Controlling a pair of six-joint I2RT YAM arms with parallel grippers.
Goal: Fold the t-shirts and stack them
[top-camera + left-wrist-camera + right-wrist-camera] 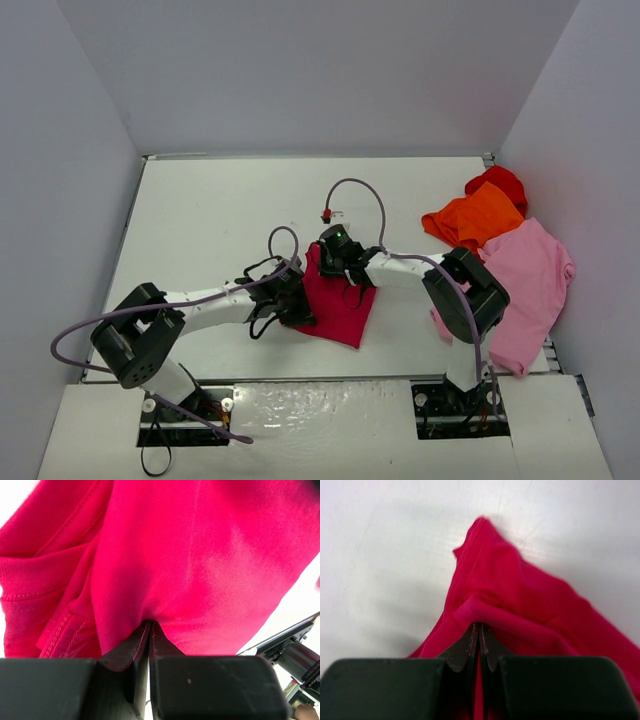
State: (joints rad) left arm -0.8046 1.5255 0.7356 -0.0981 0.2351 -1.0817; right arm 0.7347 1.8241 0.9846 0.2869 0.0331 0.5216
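A crimson t-shirt (340, 300) lies folded between both arms on the middle of the table. My left gripper (296, 296) is shut on its left edge; in the left wrist view the cloth (190, 565) fills the frame and is pinched at the fingertips (150, 627). My right gripper (335, 258) is shut on the upper edge, with a fold of crimson cloth (520, 605) caught between its tips (480, 627). At the right lie an orange t-shirt (476, 218), a bright red t-shirt (500, 182) behind it, and a light pink t-shirt (530, 285).
The white table (220, 220) is walled in by white panels at the back and sides. Cables loop above both wrists. The heap of shirts takes up the right side, the pink one reaching the table's right edge.
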